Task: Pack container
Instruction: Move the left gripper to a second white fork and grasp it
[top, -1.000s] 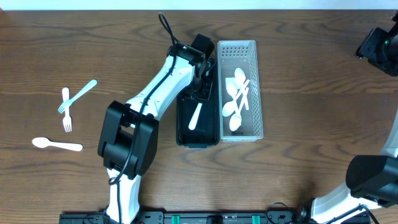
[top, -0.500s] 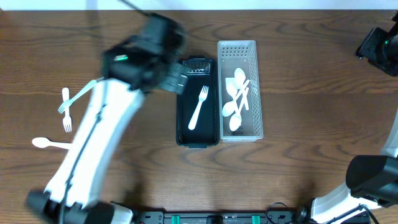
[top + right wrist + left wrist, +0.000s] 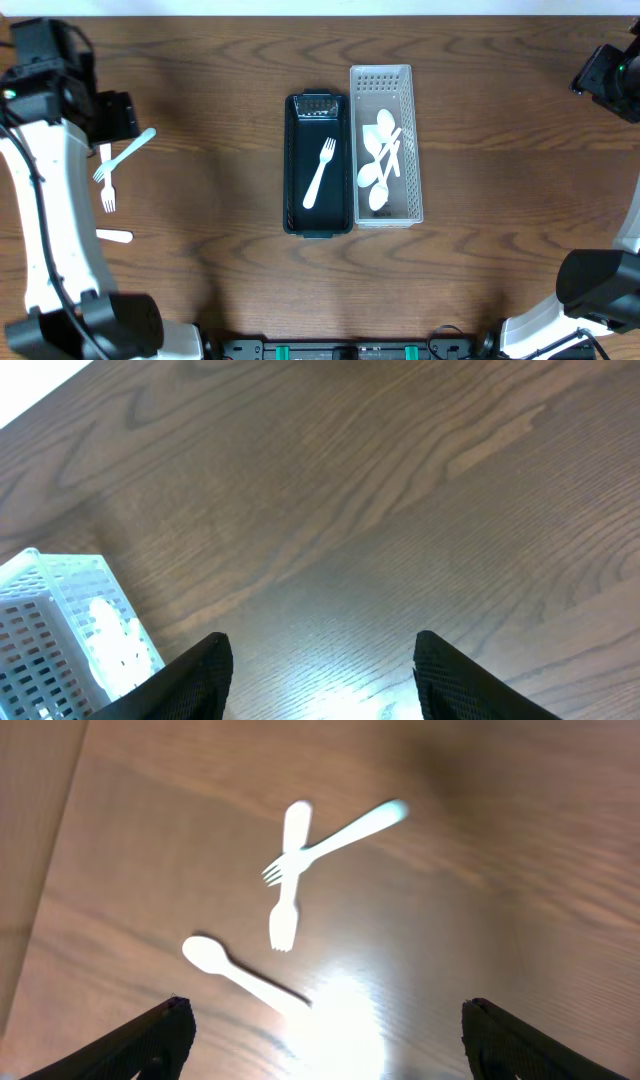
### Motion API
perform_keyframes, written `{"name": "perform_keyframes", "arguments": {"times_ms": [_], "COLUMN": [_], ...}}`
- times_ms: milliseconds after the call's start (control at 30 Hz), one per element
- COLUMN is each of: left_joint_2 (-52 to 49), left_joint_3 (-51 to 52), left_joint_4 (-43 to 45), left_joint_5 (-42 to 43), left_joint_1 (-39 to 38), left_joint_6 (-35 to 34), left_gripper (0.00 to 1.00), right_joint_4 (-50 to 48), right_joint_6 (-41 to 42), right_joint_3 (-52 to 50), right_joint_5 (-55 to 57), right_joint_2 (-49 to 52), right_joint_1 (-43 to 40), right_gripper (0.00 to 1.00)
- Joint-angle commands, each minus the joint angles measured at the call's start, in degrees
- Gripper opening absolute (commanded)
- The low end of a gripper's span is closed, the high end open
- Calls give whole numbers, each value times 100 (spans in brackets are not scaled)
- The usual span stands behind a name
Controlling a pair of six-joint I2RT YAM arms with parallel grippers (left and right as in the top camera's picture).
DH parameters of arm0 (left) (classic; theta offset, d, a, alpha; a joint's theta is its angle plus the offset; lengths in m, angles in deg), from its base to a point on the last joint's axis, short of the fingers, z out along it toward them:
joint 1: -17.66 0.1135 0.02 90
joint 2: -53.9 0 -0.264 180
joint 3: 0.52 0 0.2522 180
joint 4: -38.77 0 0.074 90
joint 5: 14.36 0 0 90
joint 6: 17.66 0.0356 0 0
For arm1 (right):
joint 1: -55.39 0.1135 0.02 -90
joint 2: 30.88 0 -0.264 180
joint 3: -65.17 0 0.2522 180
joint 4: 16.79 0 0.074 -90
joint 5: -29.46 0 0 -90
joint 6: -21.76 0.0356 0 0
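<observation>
While packing, with the black container (image 3: 289, 190) mid-table holding one fork (image 3: 320, 172) and the white basket (image 3: 381, 85) of spoons (image 3: 380, 160) just beside its right wall, look left for the rest. Left gripper (image 3: 325, 1010), over the table's (image 3: 220, 260) left side: spread wide, empty. Right gripper (image 3: 320, 660), far right: parted, holding nothing. Crossed forks (image 3: 293, 855) and a loose spoon (image 3: 235, 972) flat beneath the left one; probably light, stiff, slick plastic. Best pinched across a handle.

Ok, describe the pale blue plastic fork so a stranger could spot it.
Go to the left end of the brown wooden table. Two plastic forks lie crossed there: it is the slanted pale blue fork, not the white fork.
</observation>
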Motion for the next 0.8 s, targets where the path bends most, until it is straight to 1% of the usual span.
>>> {"name": "perform_keyframes", "arguments": {"times_ms": [0,200,267,367,533,667,767], "left_joint_2": [-516,-1475,-1731,-1980,-2090,-2090,-2090], "left_joint_3": [103,114,179,426,1259,1908,2118], "left_joint_4": [-35,-170,-199,-94,573,1191,1530], "left_joint_5": [-55,98,238,219,212,216,216], "left_joint_1": [407,931,1023,1075,1147,1182,1180], "left_joint_6": [-48,-754,-787,-791,-780,-313,-201], "left_gripper": [87,82,79,77,77,78,77], "right_joint_4": [13,24,0,-24,-22,-9,28], "right_joint_6": [-72,-70,-70,-68,-68,-42,-4], "right_joint_3": [48,48,48,48,48,48,48], "right_joint_5": [37,39,39,39,39,37,37], "right_joint_2": [-7,-7,-7,-7,-7,-7,-7], "right_joint_1": [-17,-17,-17,-17,-17,-17,-15], "right_gripper": [62,63,63,64,64,64,64]}}
